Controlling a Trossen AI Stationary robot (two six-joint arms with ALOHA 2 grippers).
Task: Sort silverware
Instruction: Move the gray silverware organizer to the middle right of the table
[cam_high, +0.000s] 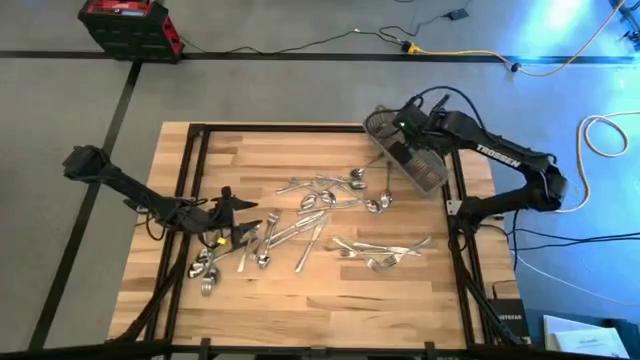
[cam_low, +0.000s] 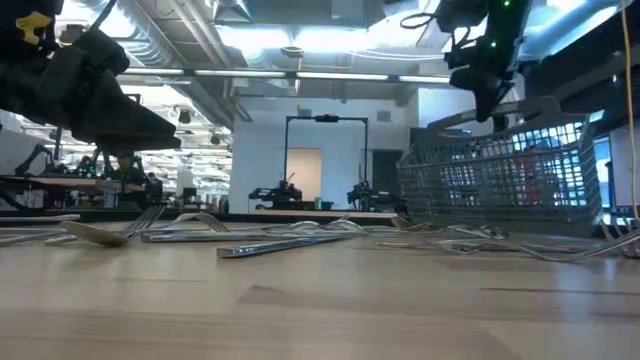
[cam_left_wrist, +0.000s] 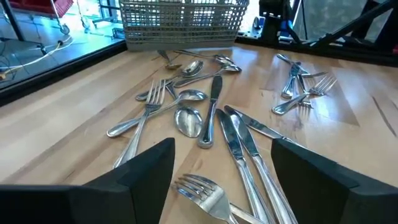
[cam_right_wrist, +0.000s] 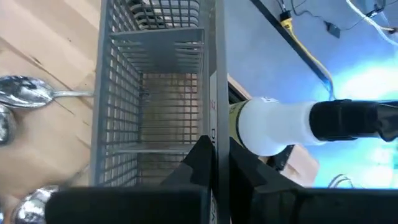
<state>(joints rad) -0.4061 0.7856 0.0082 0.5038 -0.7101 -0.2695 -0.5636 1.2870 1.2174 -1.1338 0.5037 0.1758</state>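
Note:
The silverware (cam_high: 330, 205), many shiny forks, spoons and knives, lies scattered flat over the middle of the wooden table, also seen in the left wrist view (cam_left_wrist: 205, 118) and the low view (cam_low: 250, 240). My left gripper (cam_high: 240, 215) hovers open just above the pieces at the table's left, a fork's tines (cam_left_wrist: 199, 190) below its fingers (cam_left_wrist: 143, 168). A gray wire-mesh basket (cam_high: 405, 150) stands at the table's far right corner. My right gripper (cam_high: 400, 128) is shut on the basket's wall. My right gripper pinches the top rim of the basket's long side wall (cam_right_wrist: 214, 134) between its two fingers, one finger inside the basket (cam_right_wrist: 193, 165) and one outside. The fingers come from above, pointing down. In the low view the basket's bottom (cam_low: 500, 222) seems to rest on the table.
A black metal frame (cam_high: 195, 170) runs along the table's left, far and right edges. A red and black case (cam_high: 130, 25) stands on the floor beyond the far left. Cables lie on the floor to the right. Bare wood shows along the near edge (cam_high: 320, 310).

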